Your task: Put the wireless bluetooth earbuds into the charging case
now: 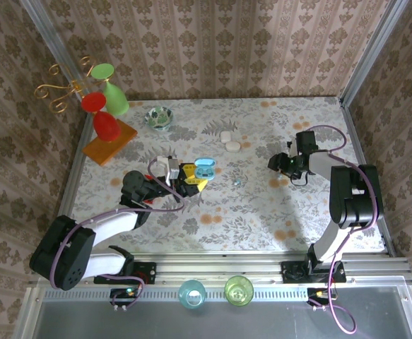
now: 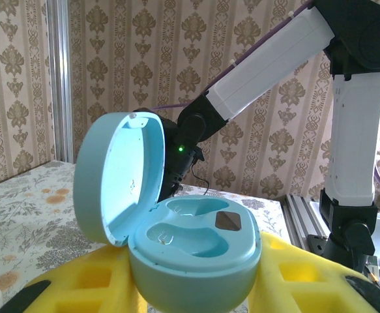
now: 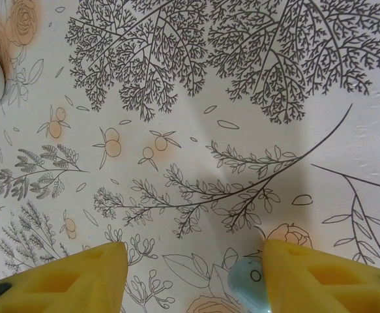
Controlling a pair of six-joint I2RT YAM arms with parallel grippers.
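First, the left gripper (image 2: 196, 290) is clamped on the charging case (image 2: 199, 251), its lid (image 2: 115, 176) tipped back and the wells facing up; I would leave that grip steady so the target cannot shift. Well to the right of the charging case, the right gripper (image 3: 193, 261) hangs low over the table (image 3: 196, 98), jaws apart around one pale earbud (image 3: 248, 287) lying off-centre beside one finger. I would centre the fingers on it, close gently so it cannot squirt out, then carry it to a well.

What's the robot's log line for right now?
left gripper: holds open charging case | right gripper: open above table | earbud: between its jaws
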